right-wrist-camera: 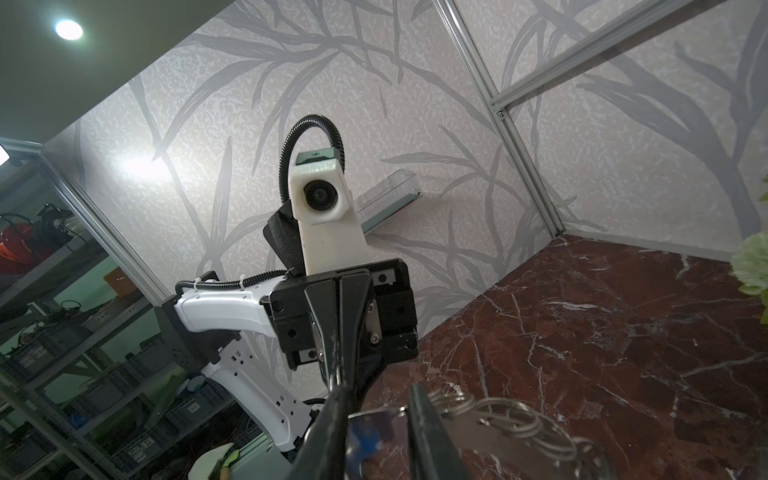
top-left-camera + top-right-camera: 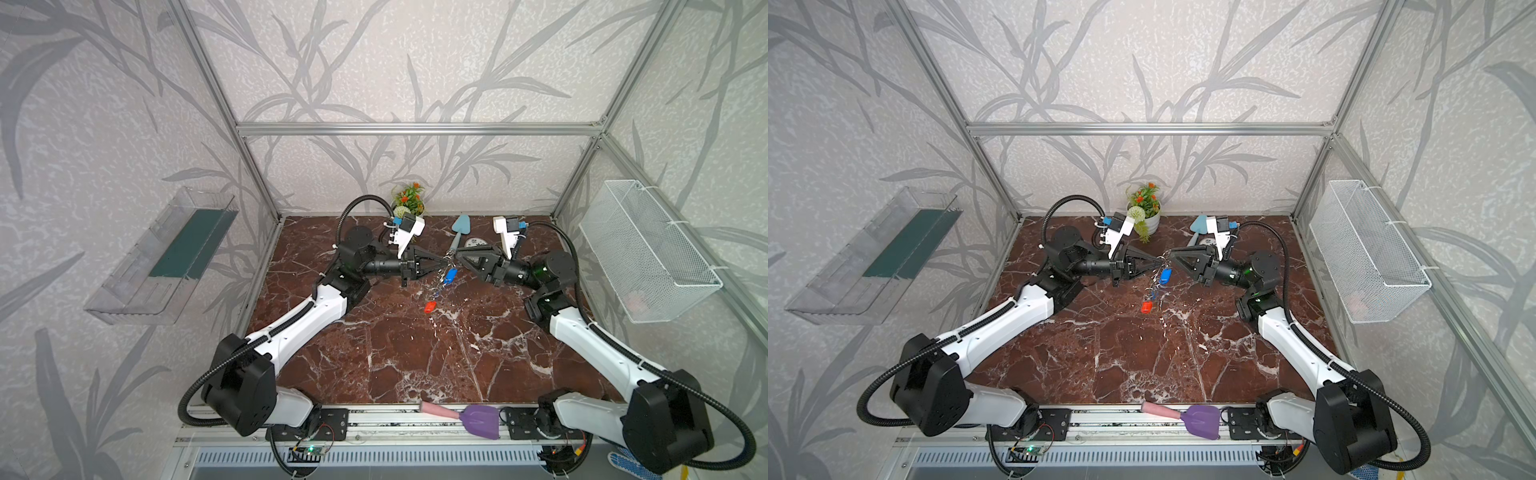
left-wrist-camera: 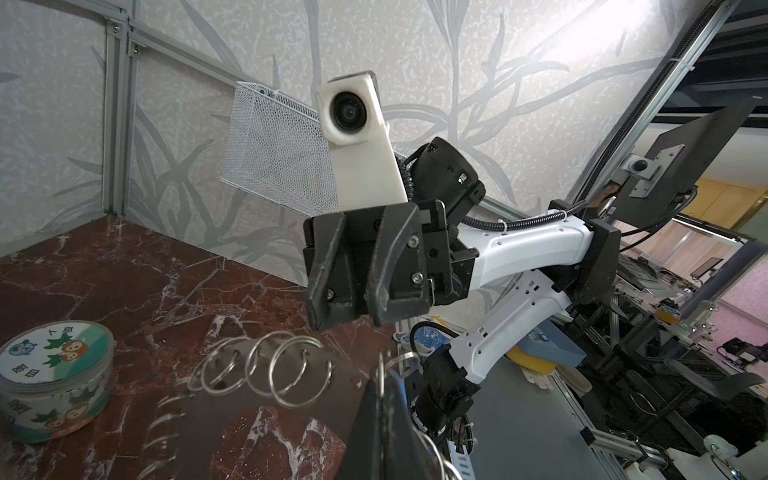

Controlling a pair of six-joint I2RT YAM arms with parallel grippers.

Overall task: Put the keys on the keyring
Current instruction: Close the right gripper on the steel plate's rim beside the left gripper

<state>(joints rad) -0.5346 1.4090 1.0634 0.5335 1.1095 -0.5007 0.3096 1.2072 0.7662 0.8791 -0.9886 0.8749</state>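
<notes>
In both top views the keyring (image 2: 441, 277) (image 2: 1158, 277) hangs tilted above the marble table between the two grippers. My left gripper (image 2: 443, 262) (image 2: 1160, 261) is shut on its upper edge. In the left wrist view, its jaws (image 3: 384, 376) pinch the grey plate (image 3: 291, 401) beside several split rings. One blue key (image 2: 450, 275) (image 2: 1165, 275) dangles just under the grippers. Lower down hang a smaller blue key (image 2: 434, 293) and the orange-red key (image 2: 430, 306) (image 2: 1146, 306). My right gripper (image 2: 455, 259) (image 2: 1169, 254) (image 3: 349, 318) faces the left one, fingers slightly apart. Its fingers (image 1: 376, 411) straddle the plate's edge (image 1: 478, 432), with a blue blur between them.
A potted plant (image 2: 409, 201), a light-blue spatula (image 2: 459, 228) and a round tin (image 2: 476, 243) (image 3: 54, 382) stand at the back of the table. A purple scoop (image 2: 480, 419) lies on the front rail. A wire basket (image 2: 648, 249) hangs on the right wall and a clear shelf (image 2: 166, 253) on the left wall.
</notes>
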